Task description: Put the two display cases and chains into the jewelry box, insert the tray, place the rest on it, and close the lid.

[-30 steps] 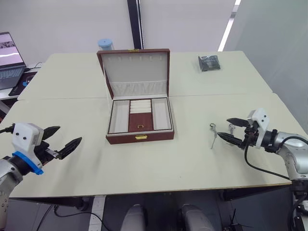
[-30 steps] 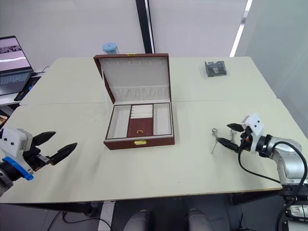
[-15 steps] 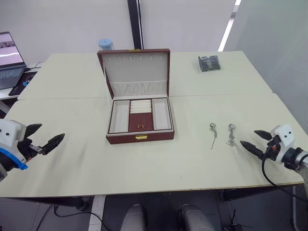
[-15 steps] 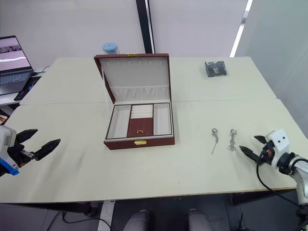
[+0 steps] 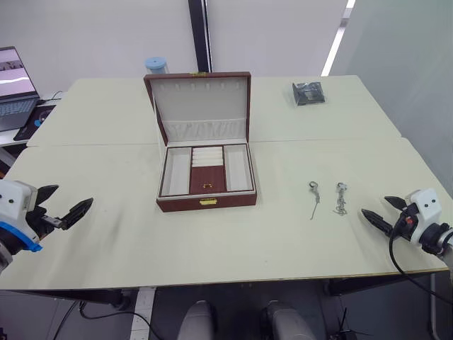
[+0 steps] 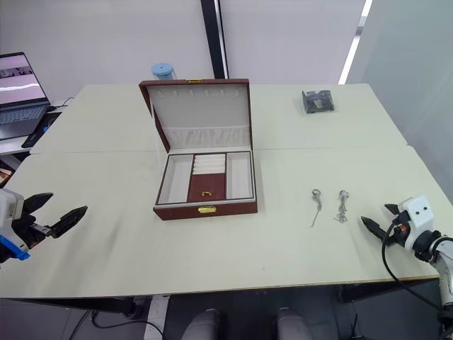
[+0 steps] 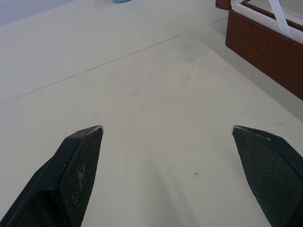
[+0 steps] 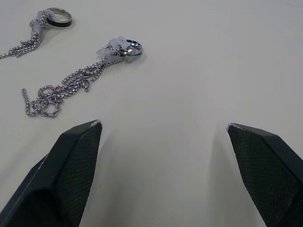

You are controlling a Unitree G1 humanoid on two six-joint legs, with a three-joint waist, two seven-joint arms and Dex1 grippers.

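Head views: your right tool (image 5: 378,212) is hovering spread over the table (image 5: 283,163), the two chains (image 5: 340,199) lying just ahead of its tips. Your left tool (image 5: 62,203) is gaping too, the jewelry box (image 5: 205,177) sitting well off, lid (image 5: 201,103) standing upright.

Left wrist: fingers (image 7: 75,165) are spreading wide, box corner ahead.

Right wrist: chains (image 8: 71,82) are resting just beyond the parted tips.

A laptop (image 5: 14,85) is sitting open off the worktop's (image 5: 127,234) far left, a blue-lidded container (image 5: 155,65) is standing at its back edge.
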